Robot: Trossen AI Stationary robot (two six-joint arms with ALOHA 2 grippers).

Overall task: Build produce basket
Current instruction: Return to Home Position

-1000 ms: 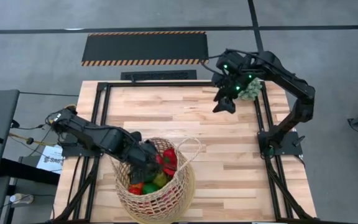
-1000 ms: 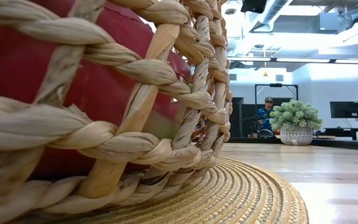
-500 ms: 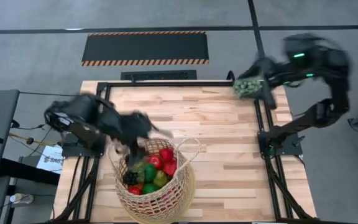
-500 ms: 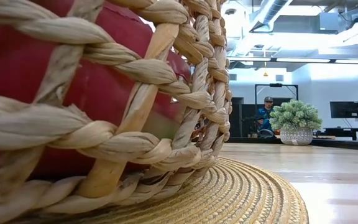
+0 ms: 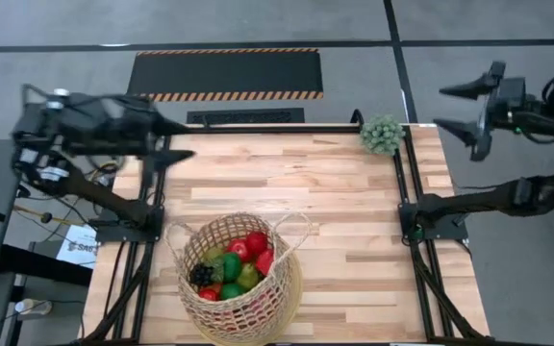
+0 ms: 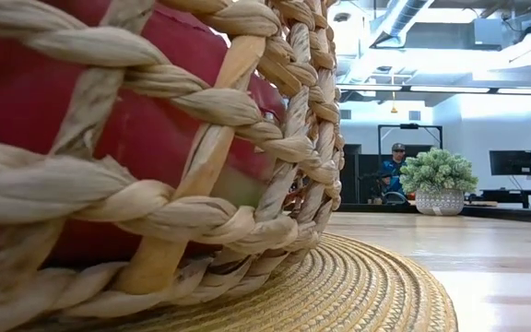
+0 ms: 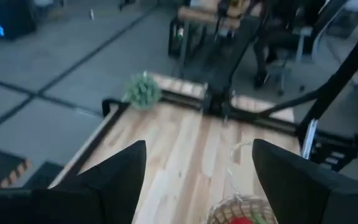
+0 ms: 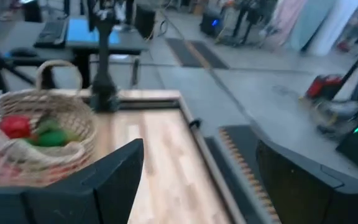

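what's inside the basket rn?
In the basket, the top layer shows red fruits, green ones and a dark grape bunch. Anything beneath them is covered, so no full count.

From my station I see the basket (image 5: pixel 239 279) sitting on a round mat (image 6: pixel 367 286) at the near edge of the table (image 5: pixel 354 211), left of centre, with the produce (image 5: pixel 237 264) piled inside it. The potted plant (image 5: pixel 383 135) stands at the far right corner, well apart from the basket. The left gripper (image 5: pixel 186 141) hangs over the far left corner, and the right gripper (image 5: pixel 442 108) is off the table, beyond its far right corner, right of the plant.
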